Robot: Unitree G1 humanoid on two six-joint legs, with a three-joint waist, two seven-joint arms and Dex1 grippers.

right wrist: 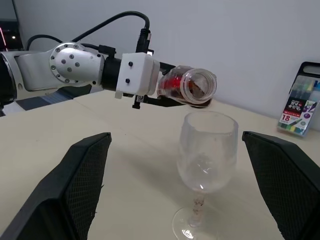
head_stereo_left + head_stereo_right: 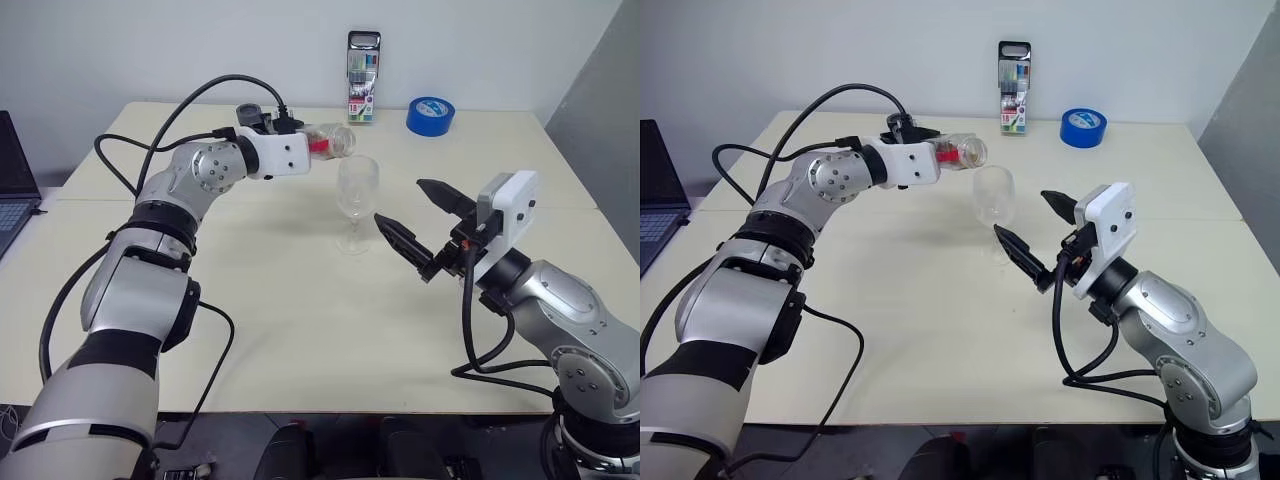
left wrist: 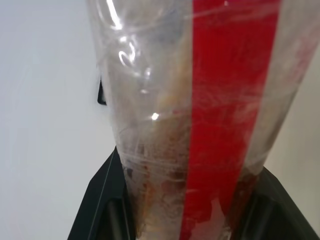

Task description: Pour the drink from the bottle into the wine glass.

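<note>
My left gripper (image 2: 318, 146) is shut on the bottle (image 2: 332, 140), which lies about level above the table (image 2: 250, 330). The bottle's open, capless mouth sits just above the rim of the wine glass (image 2: 357, 192) and to the left of it. The red label strip runs along the bottle (image 3: 230, 115) between my fingers. A little reddish-brown drink (image 1: 201, 94) shows inside the bottle near the mouth. The glass (image 1: 207, 150) stands upright on its foot, and its bowl looks clear. My right gripper (image 2: 398, 200) hovers open just right of the glass, not touching it.
A pack of markers (image 2: 363, 63) stands at the table's far edge, with a blue tape roll (image 2: 430, 115) to its right. A laptop (image 2: 10, 190) sits off the left side. The wall rises behind the table.
</note>
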